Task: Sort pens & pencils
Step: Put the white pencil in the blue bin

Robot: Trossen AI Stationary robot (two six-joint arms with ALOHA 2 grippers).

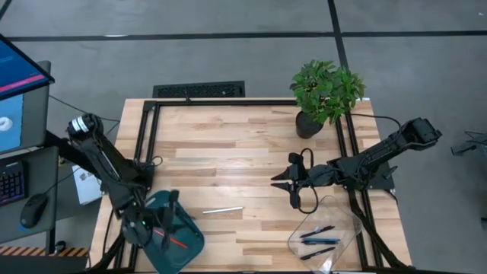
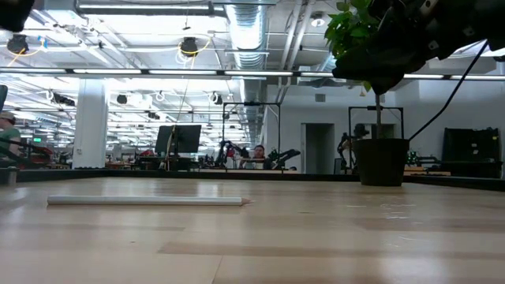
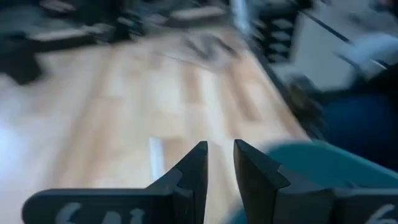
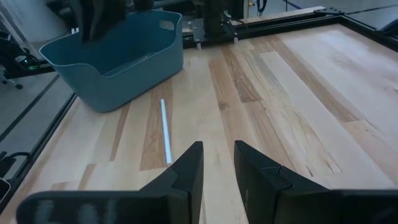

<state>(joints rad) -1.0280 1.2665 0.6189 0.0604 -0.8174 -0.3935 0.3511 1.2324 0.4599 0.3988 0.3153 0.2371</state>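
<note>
A pale pencil point(image 1: 223, 210) lies flat on the wooden table between the two arms; it also shows in the low view point(image 2: 146, 200) and both wrist views point(image 4: 165, 130) point(image 3: 155, 155). My left gripper point(image 1: 166, 222) hovers over the teal bin point(image 1: 190, 245), which holds an orange-red pencil point(image 1: 177, 242); its fingers point(image 3: 221, 163) stand a narrow gap apart with nothing between them. My right gripper point(image 1: 275, 180) hangs above the table, pointing toward the pale pencil, fingers point(image 4: 217, 163) narrowly open and empty. Dark pens point(image 1: 317, 236) lie in a clear tray point(image 1: 344, 221) at the near right.
A potted plant point(image 1: 326, 93) stands at the table's far right, its pot point(image 2: 381, 162) seen in the low view. Black frame rails point(image 1: 149, 129) run along the table's left, far and right sides. Bare wood lies between the bin point(image 4: 118, 50) and the clear tray.
</note>
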